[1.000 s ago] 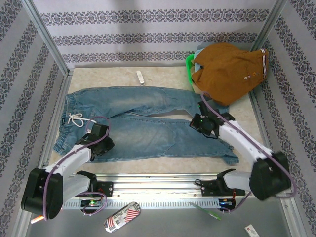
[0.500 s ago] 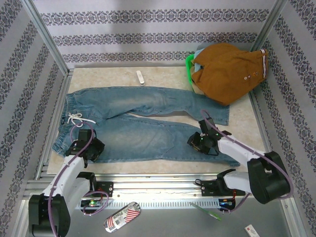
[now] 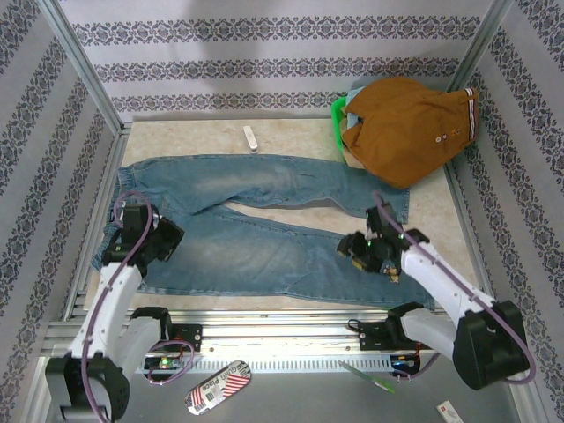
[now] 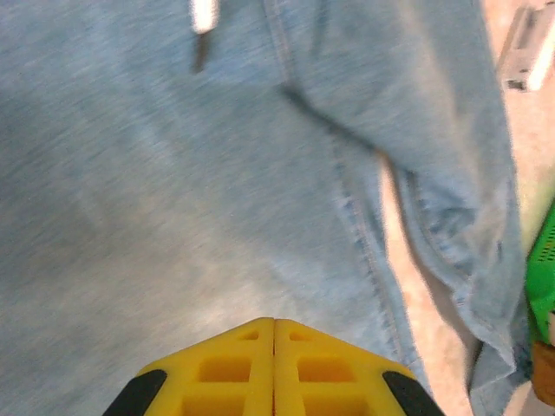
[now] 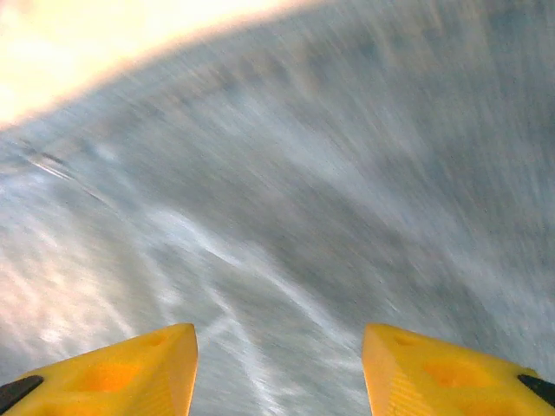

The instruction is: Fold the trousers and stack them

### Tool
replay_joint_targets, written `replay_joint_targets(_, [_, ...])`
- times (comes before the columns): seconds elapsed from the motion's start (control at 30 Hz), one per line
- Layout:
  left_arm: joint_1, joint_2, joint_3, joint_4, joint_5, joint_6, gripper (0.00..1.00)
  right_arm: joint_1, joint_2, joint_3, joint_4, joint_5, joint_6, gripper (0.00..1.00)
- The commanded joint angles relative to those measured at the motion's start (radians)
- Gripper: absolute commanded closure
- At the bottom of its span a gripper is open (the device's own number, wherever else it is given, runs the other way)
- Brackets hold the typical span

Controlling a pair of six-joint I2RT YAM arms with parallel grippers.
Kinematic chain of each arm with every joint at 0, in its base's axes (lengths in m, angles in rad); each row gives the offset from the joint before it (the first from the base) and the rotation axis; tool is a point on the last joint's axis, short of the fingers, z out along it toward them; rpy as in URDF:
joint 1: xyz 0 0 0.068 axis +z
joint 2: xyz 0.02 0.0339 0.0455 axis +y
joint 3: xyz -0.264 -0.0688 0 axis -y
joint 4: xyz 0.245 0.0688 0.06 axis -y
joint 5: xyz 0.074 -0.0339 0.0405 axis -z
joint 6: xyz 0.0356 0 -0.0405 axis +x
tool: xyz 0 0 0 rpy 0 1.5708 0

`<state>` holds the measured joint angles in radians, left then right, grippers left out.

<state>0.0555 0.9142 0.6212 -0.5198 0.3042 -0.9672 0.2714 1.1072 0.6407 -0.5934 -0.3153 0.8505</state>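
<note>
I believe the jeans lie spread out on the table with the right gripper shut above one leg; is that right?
Not quite: the right gripper is open, its fingers well apart, as the right wrist view shows. The jeans do lie spread out on the table beneath it.

The left arm (image 3: 107, 300) rises from its dark base (image 3: 84, 381) at the near left corner and reaches almost straight away from the near edge, its white link slim in the overhead view. At its end the left gripper (image 3: 157, 240) turns to the right. In the left wrist view its two yellow fingers (image 4: 225, 368) press flat together, with no gap and nothing seen between them. The right arm (image 3: 441, 284) slants from its dark shoulder (image 3: 487, 339) at the near right corner toward the middle. The right gripper (image 3: 354, 249) points left. In the blurred right wrist view its yellow fingers (image 5: 121, 368) stand well apart, gripping nothing.
</note>
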Motion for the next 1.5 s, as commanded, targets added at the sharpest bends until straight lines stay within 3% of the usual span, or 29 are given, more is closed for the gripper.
replay_joint_targets(0.0, [-0.044, 0.162, 0.049, 0.169, 0.029, 0.033, 0.9, -0.057, 0.155, 0.19, 0.028, 0.06, -0.117, 0.48])
replay_joint_targets(0.07, [-0.058, 0.286, 0.096, 0.236, 0.02, 0.043, 0.83, -0.08, 0.271, 0.298, 0.056, 0.088, -0.131, 0.47])
replay_joint_targets(0.1, [-0.059, 0.349, 0.128, 0.266, 0.017, 0.049, 0.76, -0.093, 0.329, 0.339, 0.07, 0.093, -0.116, 0.46])
replay_joint_targets(0.2, [-0.059, 0.517, 0.217, 0.303, -0.026, 0.061, 0.51, -0.129, 0.465, 0.39, 0.157, 0.007, -0.044, 0.4])
replay_joint_targets(0.3, [-0.06, 0.634, 0.283, 0.323, -0.07, 0.048, 0.34, -0.139, 0.541, 0.371, 0.253, -0.077, 0.033, 0.34])
replay_joint_targets(0.4, [-0.063, 0.701, 0.301, 0.385, -0.11, 0.02, 0.24, -0.149, 0.576, 0.343, 0.333, -0.086, 0.094, 0.29])
replay_joint_targets(0.5, [-0.062, 0.789, 0.342, 0.417, -0.122, 0.0, 0.23, -0.166, 0.614, 0.33, 0.395, -0.093, 0.14, 0.26])
replay_joint_targets(0.57, [-0.06, 0.844, 0.385, 0.41, -0.116, 0.009, 0.28, -0.18, 0.65, 0.335, 0.421, -0.112, 0.164, 0.27])
replay_joint_targets(0.67, [-0.05, 0.867, 0.421, 0.406, -0.147, 0.028, 0.45, -0.196, 0.673, 0.326, 0.482, -0.118, 0.197, 0.34])
replay_joint_targets(0.73, [-0.037, 0.862, 0.425, 0.415, -0.159, 0.038, 0.58, -0.199, 0.685, 0.329, 0.493, -0.103, 0.21, 0.48])
replay_joint_targets(0.83, [-0.006, 0.872, 0.444, 0.412, -0.127, 0.058, 0.84, -0.204, 0.703, 0.329, 0.52, -0.113, 0.226, 0.82])
replay_joint_targets(0.9, [0.012, 0.875, 0.439, 0.417, -0.108, 0.061, 1.0, -0.205, 0.697, 0.315, 0.532, -0.11, 0.225, 0.99])
replay_joint_targets(1.2, [0.073, 0.779, 0.278, 0.493, -0.108, 0.036, 1.0, -0.248, 0.588, 0.189, 0.514, -0.106, 0.146, 1.0])
replay_joint_targets(1.47, [0.075, 0.665, 0.117, 0.549, -0.018, 0.008, 1.0, -0.332, 0.488, 0.06, 0.478, -0.118, 0.065, 1.0])
